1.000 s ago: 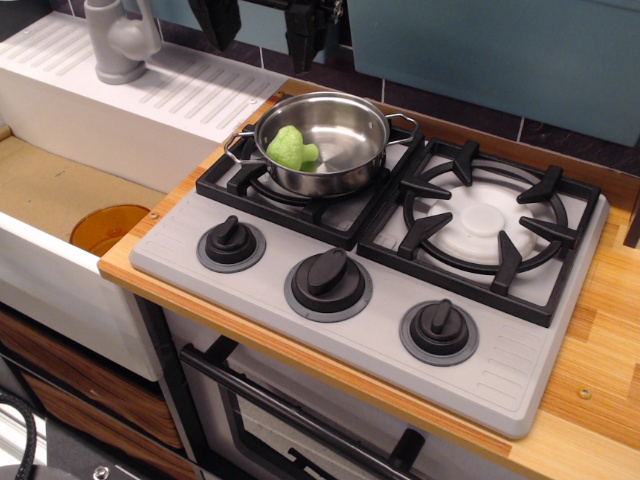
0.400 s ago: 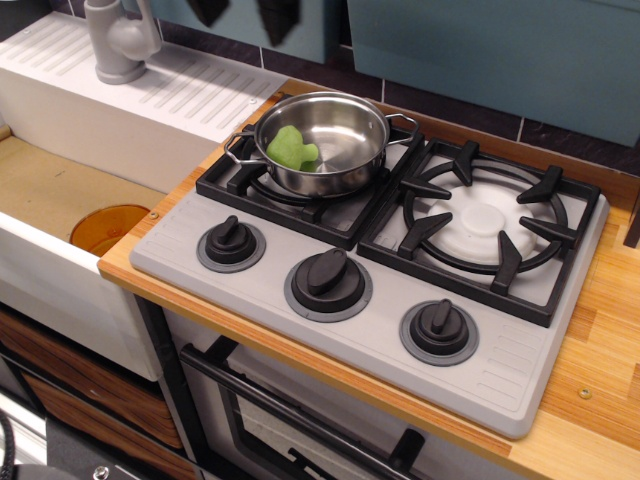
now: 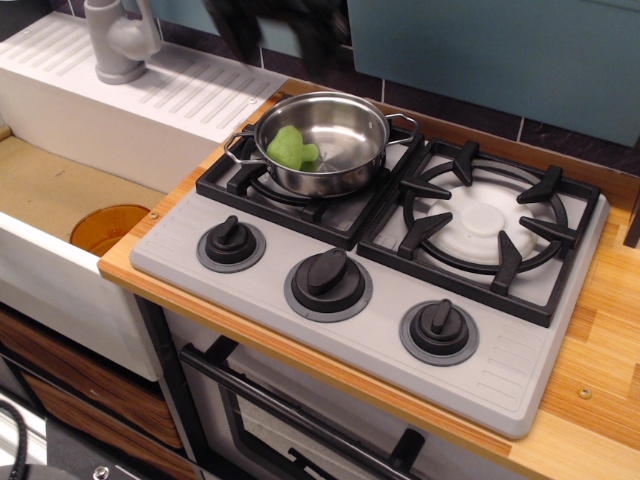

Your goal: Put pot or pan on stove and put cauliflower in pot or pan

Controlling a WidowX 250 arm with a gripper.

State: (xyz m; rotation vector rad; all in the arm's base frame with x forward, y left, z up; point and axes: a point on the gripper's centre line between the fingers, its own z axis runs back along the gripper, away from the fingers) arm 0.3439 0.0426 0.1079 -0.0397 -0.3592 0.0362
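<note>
Observation.image: the cauliflower [image 3: 291,148] sits in the pot [image 3: 345,125] on the stove [image 3: 500,365]; the blurred claw [image 3: 275,25] hangs above, its state unclear; no readable writing.

Even bright light, motion-blurred top edge

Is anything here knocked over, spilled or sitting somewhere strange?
Nothing looks spilled or broken. The pot sits level on the stove, on its back-left grate, with the cauliflower inside. The one odd item is an orange disc lying in the sink. The gripper is a dark blur at the top.
</note>
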